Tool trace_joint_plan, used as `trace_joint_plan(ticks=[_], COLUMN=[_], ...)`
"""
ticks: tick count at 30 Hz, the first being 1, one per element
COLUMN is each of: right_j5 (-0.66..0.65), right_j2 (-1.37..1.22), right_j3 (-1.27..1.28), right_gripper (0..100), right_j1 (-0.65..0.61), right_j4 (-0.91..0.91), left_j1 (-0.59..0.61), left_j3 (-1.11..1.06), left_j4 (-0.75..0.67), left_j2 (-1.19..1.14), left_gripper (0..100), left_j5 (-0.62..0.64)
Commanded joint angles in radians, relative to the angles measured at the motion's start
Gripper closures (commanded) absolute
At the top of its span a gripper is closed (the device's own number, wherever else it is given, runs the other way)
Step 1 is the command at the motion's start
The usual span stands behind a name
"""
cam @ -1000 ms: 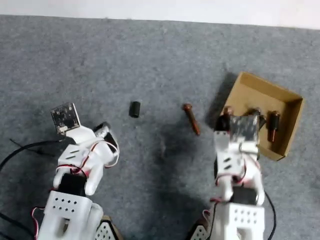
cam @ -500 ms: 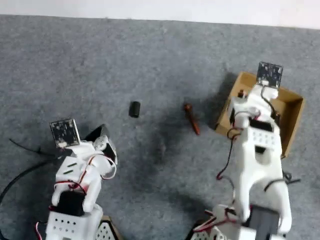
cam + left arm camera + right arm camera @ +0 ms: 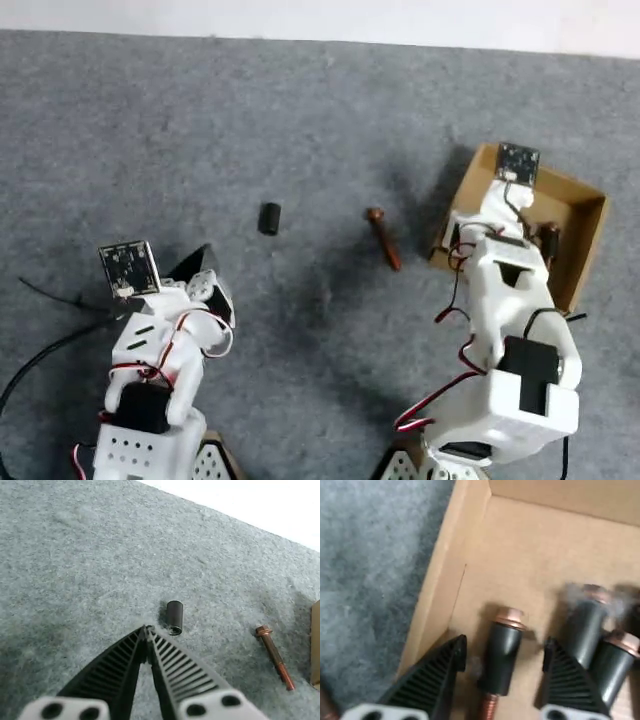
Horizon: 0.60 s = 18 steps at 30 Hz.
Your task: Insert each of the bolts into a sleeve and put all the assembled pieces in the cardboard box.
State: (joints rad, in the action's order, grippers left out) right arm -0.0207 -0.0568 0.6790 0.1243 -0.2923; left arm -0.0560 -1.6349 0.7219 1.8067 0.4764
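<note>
Where right arm point(image 3: 512, 300) overhangs, cardboard box point(image 3: 575, 190) partly hidden.

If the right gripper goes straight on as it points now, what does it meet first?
Probably the assembled piece between the right gripper's open fingers, then the cardboard box floor; depth unclear.

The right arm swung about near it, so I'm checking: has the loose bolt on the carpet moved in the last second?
No. The bolt keeps its spot and angle between the black sleeve and the cardboard box.
</note>
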Motion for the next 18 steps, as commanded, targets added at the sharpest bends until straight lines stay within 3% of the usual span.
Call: trace_joint_plan(ticks=[1,5,10,14,18], right_j5=[0.003,0.006,0.005,0.006,0.008], right_j2=[0.150,0.420,0.670,0.711,0.636], right_j3=[-0.041,-0.031,0.073,0.133,0.102], right_gripper=[76.4,76.4,76.4,76.4,76.4], right_j1=[0.013,-0.062,-0.352,-0.596,-0.725], right_j4=[-0.041,-0.153,-0.269,-0.271,-0.269], left_j1=[0.007,0.007,0.008,0.008,0.010], left_j3=[0.004,0.005,0.007,0.008,0.010], left_j4=[-0.023,-0.025,-0.025,-0.025,-0.034], left_j2=[0.007,0.007,0.007,0.007,0.007], left_gripper=[99,99,99,99,99], left_j5=[-0.008,-0.008,-0.008,-0.005,-0.005])
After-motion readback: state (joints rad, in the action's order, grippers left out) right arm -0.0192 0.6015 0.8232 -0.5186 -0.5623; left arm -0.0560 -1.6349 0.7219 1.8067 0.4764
